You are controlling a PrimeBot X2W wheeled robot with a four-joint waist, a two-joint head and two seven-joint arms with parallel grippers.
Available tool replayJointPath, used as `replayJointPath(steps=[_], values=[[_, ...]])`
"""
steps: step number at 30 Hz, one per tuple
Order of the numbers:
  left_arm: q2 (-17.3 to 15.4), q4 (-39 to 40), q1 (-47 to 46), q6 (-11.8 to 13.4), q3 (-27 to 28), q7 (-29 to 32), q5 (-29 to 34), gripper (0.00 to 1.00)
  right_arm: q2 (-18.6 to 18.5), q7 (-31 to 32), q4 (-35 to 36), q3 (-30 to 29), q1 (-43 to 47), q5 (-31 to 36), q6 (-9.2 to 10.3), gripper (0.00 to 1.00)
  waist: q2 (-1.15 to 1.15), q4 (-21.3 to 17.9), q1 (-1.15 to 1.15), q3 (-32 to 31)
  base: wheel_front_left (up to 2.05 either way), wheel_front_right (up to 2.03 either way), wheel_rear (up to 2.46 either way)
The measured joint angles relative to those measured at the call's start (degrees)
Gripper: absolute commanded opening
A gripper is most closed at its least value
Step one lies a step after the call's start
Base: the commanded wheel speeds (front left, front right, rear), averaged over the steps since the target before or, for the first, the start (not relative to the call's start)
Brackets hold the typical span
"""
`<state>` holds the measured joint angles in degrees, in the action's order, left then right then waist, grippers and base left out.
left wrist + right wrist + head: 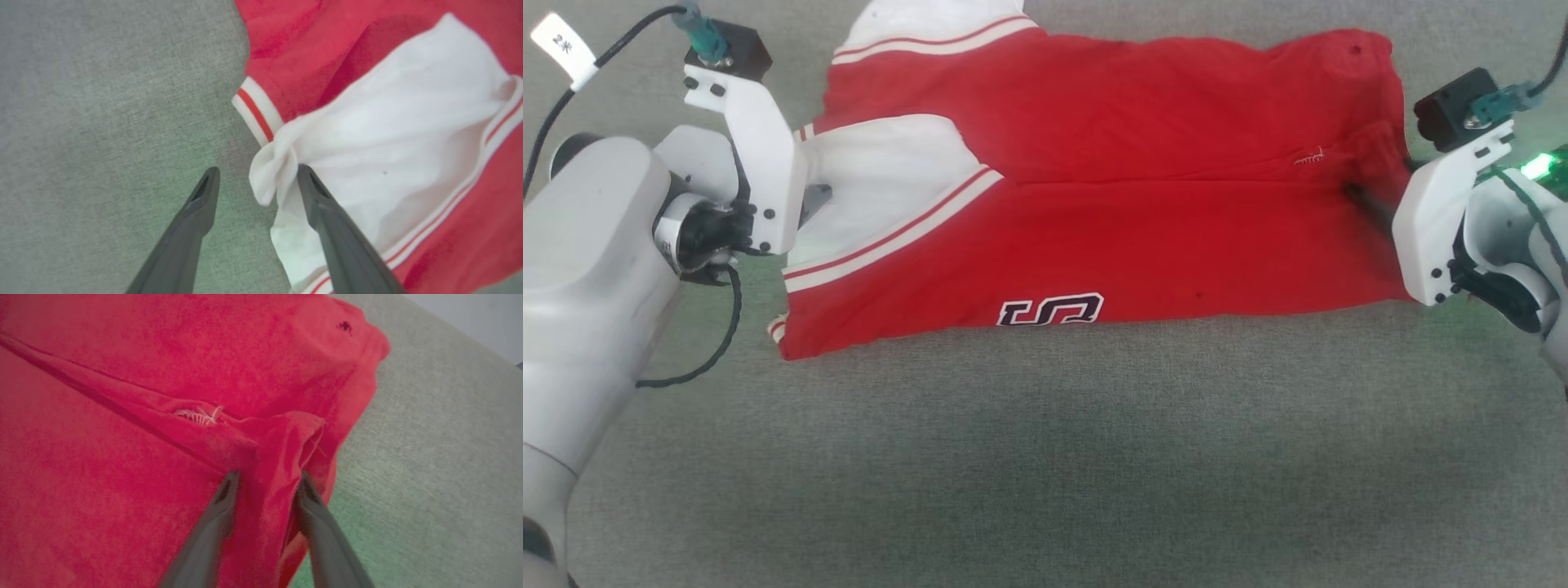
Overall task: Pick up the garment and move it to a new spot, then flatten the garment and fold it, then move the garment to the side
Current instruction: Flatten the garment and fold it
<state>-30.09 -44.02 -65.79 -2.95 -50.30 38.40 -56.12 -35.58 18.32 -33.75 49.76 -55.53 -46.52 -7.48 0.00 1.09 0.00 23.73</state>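
Note:
The garment (1094, 188), a red shirt with white sleeves, lies folded lengthwise on the grey surface, with part of its black-and-white lettering (1051, 309) at the near edge. My left gripper (818, 196) is at the shirt's left end. In the left wrist view that left gripper (257, 173) is open, and a pinched tuft of white sleeve (271, 171) rests against its right finger. My right gripper (1357, 193) is at the red hem on the right. In the right wrist view the right gripper (267, 477) has its fingers apart, with a raised fold of red cloth (269, 457) between them.
The grey fabric-covered surface (1045, 457) stretches wide in front of the shirt. A black cable (707, 363) loops beside my left forearm. A small dark hole (344, 326) marks the red cloth near the far hem corner.

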Motion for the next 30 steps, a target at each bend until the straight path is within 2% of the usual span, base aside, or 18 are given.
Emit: replayJointPath(steps=[6, 10, 14, 19, 25, 30], values=[[-0.44, 1.12, -1.12, 0.18, -0.77, 2.08, 0.33, 1.0, -1.04, -3.79, -0.09, -1.53, 0.09, -0.41, -0.01, 1.0, 0.0, 1.0, 0.0, -2.11, 0.0, 0.0, 0.0], [-0.9, 4.7, -0.99, 1.62, -1.41, 4.55, 0.36, 1.0, -1.53, -10.43, -0.23, -5.06, 0.76, 1.35, -0.01, 1.0, 0.0, 1.92, 0.0, -3.59, 0.0, 0.0, 0.0], [-1.96, 9.18, 0.68, 3.64, -1.4, 7.01, -0.58, 1.0, -0.76, -19.31, -1.97, -11.32, 1.37, 5.82, -0.01, 1.0, 0.0, 2.69, 0.0, -4.93, 0.0, 0.0, 0.0], [-3.97, 15.22, 4.46, 7.24, -1.64, 10.98, -2.03, 1.0, 2.47, -28.86, -3.74, -21.2, 2.67, 12.58, -0.01, 1.0, 0.0, 2.46, 0.0, -6.17, 0.0, 0.0, 0.0], [-6.56, 21.28, 8.42, 12.0, -1.16, 14.59, -4.77, 1.0, 7.16, -31.93, -0.75, -33.19, 6.34, 21.42, -0.01, 1.0, 0.0, 0.65, 0.0, -6.66, 0.0, 0.0, 0.0], [-8.18, 25.04, 10.8, 15.92, -1.21, 17.06, -5.49, 1.0, 10.51, -30.38, 5.72, -41.07, 11.04, 26.42, -0.01, 1.0, 0.0, -1.18, 0.0, -6.23, 0.0, 0.0, 0.0]])
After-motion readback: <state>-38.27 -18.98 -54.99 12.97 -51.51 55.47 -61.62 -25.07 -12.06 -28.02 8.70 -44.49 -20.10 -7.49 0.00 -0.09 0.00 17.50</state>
